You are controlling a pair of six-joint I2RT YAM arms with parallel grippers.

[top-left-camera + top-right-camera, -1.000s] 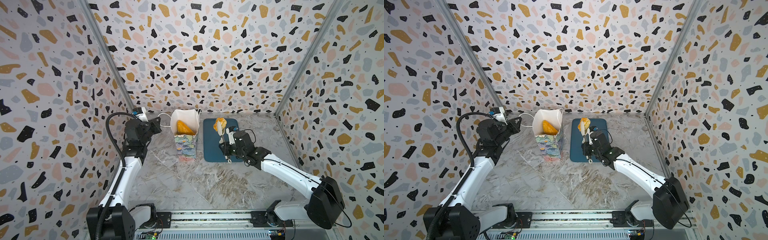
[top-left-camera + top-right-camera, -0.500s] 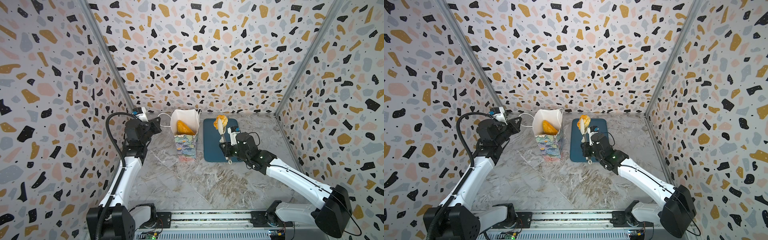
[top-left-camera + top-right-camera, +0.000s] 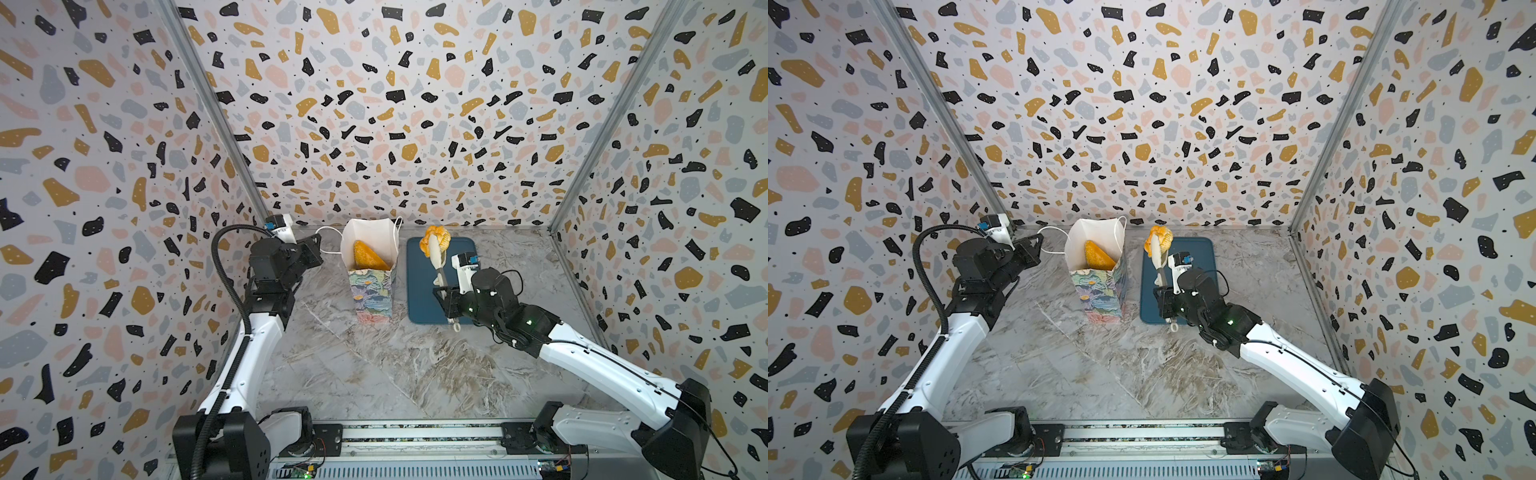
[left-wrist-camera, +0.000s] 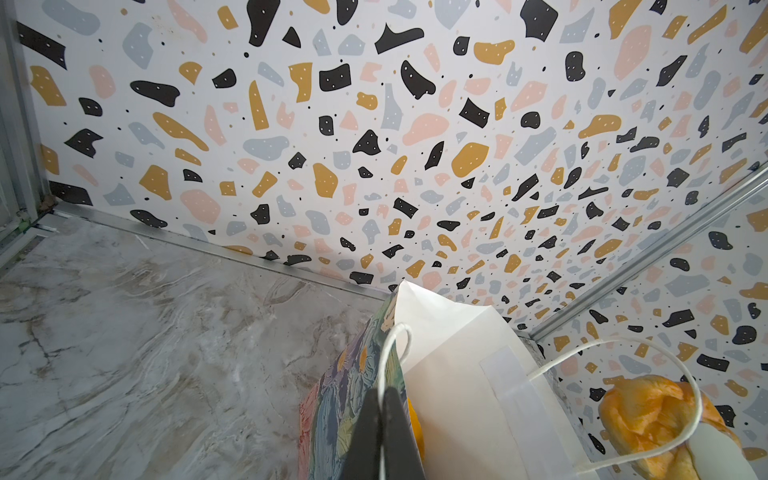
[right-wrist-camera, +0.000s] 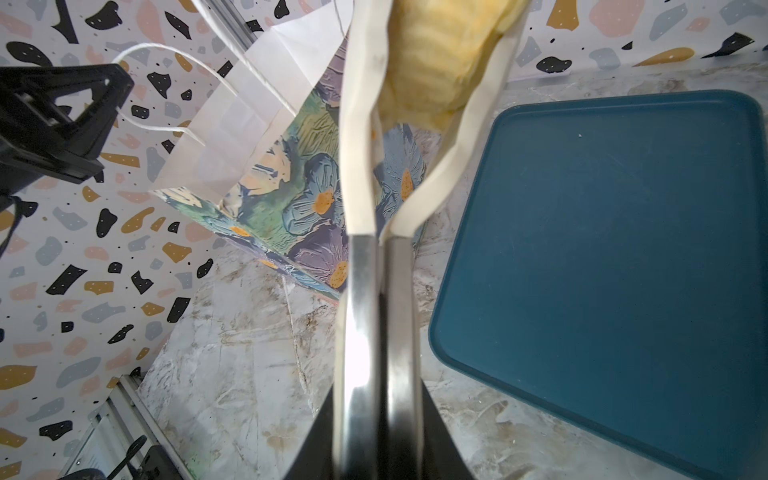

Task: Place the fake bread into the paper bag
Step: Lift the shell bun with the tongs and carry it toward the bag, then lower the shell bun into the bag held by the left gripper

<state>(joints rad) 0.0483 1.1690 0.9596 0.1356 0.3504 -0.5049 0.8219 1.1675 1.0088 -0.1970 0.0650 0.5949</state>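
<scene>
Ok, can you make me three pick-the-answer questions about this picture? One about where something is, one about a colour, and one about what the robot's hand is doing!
1. Where does the paper bag stand?
A) on the table, beside the tray
B) on top of the tray
C) lying flat

2. What colour is the tray?
A) red
B) yellow
C) dark blue

3. What is the right gripper doing?
A) open, holding nothing
B) shut on tongs that pinch a bread
C) shut on a spoon

Answers:
1 A: in both top views it stands upright, left of the tray.
2 C: both top views show dark blue.
3 B: the right wrist view shows the tongs squeezing the bread.
</scene>
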